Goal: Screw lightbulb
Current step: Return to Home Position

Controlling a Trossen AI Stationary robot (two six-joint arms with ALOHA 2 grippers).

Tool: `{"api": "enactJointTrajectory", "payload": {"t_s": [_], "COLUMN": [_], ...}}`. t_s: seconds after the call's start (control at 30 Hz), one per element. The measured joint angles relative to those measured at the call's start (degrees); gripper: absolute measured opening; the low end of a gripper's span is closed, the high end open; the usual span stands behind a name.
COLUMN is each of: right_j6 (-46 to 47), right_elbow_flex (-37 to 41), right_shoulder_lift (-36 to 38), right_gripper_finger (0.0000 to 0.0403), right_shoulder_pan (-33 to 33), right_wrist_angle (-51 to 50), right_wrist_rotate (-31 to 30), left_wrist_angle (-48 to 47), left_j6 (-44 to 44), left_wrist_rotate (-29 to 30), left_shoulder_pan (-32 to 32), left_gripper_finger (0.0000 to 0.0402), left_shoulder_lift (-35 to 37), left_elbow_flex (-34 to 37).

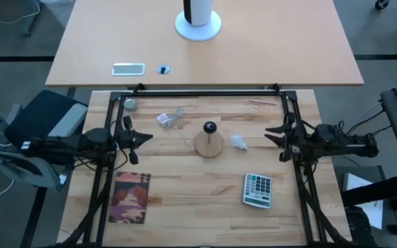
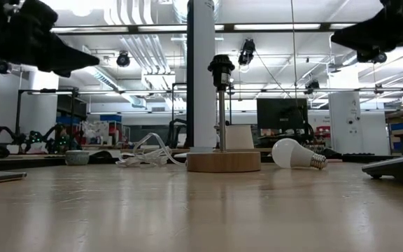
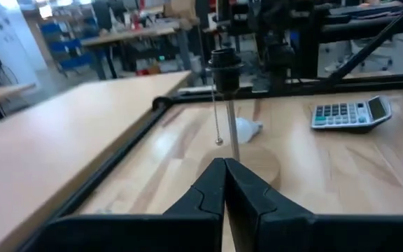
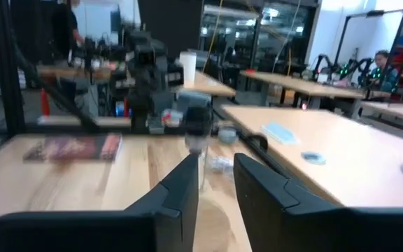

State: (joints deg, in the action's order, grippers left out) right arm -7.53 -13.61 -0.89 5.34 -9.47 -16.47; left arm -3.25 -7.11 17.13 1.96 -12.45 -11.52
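Left gripper [image 1: 148, 136] shut, empty, at the tabletop's [image 1: 185, 207] left side. Pull it straight back and stay high. Lamp [image 1: 209, 143] upright mid-table, socket bare. Lightbulb [image 1: 238, 142] lies on its side just right of the lamp base. Right gripper [image 1: 267, 136] open, empty, near the lightbulb: don't nudge it. Calculator [image 1: 257, 190] sits clear of both arms.

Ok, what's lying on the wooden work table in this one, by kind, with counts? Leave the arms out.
lamp: 1
lightbulb: 1
calculator: 1
book: 1
grey cup or pot: 1
thin stick, kind unclear: 1
Total: 6
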Motion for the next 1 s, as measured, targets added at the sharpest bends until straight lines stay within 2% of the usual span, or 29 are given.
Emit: {"api": "enactJointTrajectory", "payload": {"t_s": [0.27, 0.53, 0.63, 0.73, 0.8, 1.0], "right_j6": [0.15, 0.69, 1.97, 3.17, 0.68, -5.38], "right_elbow_flex": [1.50, 4.04, 6.63, 10.71, 12.97, 13.11], "right_shoulder_lift": [0.73, 0.80, 0.81, 0.82, 0.59, 0.41], "right_gripper_finger": [0.0073, 0.0059, 0.0051, 0.0042, 0.0037, 0.0024], "right_shoulder_pan": [-0.01, 0.00, 0.00, -0.01, 0.00, -0.20], "right_wrist_angle": [-0.10, 1.81, 2.84, 6.33, 11.68, 14.71], "right_wrist_rotate": [0.09, 3.74, 4.78, 5.62, 6.08, 6.05], "left_wrist_angle": [1.10, 4.05, 6.18, 7.85, 8.23, 9.26], "left_j6": [-1.45, -2.27, -8.52, -7.56, -6.30, -1.57], "left_wrist_rotate": [0.20, -1.90, -8.60, -7.11, -7.18, -7.20], "left_shoulder_pan": [0.00, -0.09, -0.03, -0.09, -0.09, -0.09], "left_gripper_finger": [0.0000, 0.0000, 0.0000, 0.0000, 0.0000, 0.0000], "left_shoulder_lift": [12.59, 11.56, 10.34, 9.38, 8.99, 8.46], "left_elbow_flex": [6.80, 9.98, 10.91, 10.83, 10.81, 10.79]}}
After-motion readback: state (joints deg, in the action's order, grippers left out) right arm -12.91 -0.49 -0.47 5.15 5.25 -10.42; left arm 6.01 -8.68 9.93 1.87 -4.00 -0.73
